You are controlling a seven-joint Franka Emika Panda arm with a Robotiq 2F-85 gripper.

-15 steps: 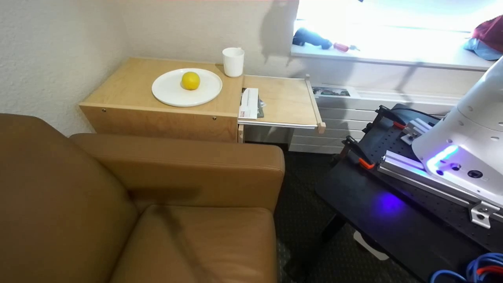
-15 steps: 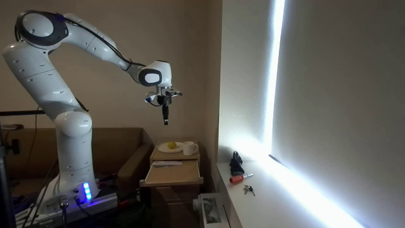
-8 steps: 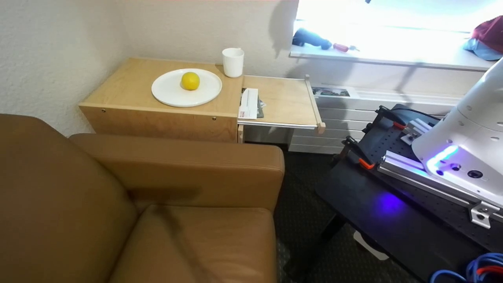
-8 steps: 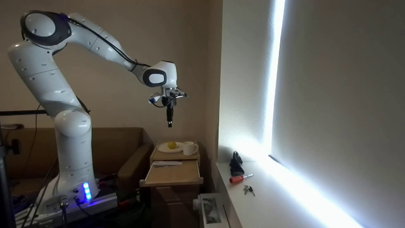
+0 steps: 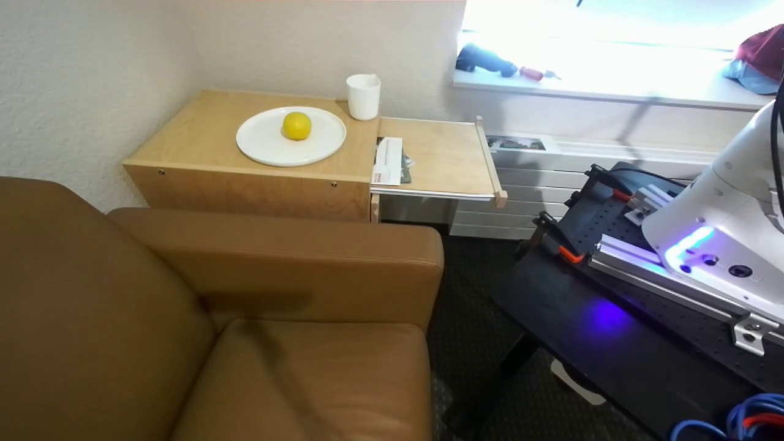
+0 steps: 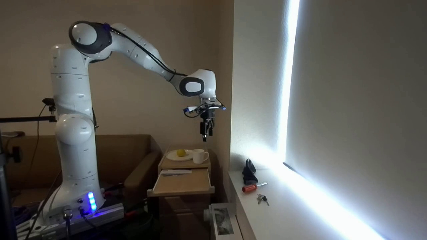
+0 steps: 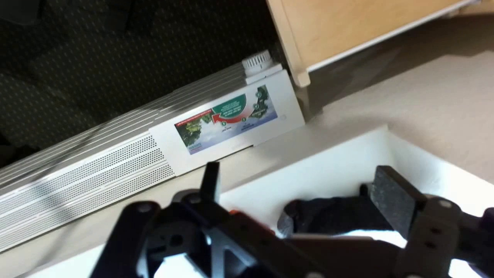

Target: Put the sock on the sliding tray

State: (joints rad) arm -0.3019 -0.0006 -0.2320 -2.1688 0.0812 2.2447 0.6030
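Note:
The sock [image 6: 249,172] is a dark, limp bundle on the white windowsill, and in an exterior view it lies near the sill's far corner [image 5: 486,60]. In the wrist view the sock [image 7: 339,214] shows below and between the fingers, partly hidden by them. The sliding tray [image 6: 183,185] is a light-wood board pulled out from the cabinet; it also shows in an exterior view [image 5: 450,162] and in the wrist view [image 7: 347,23]. My gripper [image 6: 206,136] is open and empty, high in the air, left of the sock in that view; its fingers [image 7: 303,189] are wide apart.
A red screwdriver [image 6: 250,188] and keys [image 6: 262,199] lie on the sill near the sock. Papers [image 5: 389,161] lie on the tray's inner end. A white mug [image 5: 364,97] and a plate [image 5: 257,144] with a lemon [image 5: 297,126] stand on the cabinet. A radiator [image 7: 239,119] runs below the sill.
The arm has swung toward the window and slightly down, and the gripper has turned, so that both fingers now show. The sock and tray have not moved.

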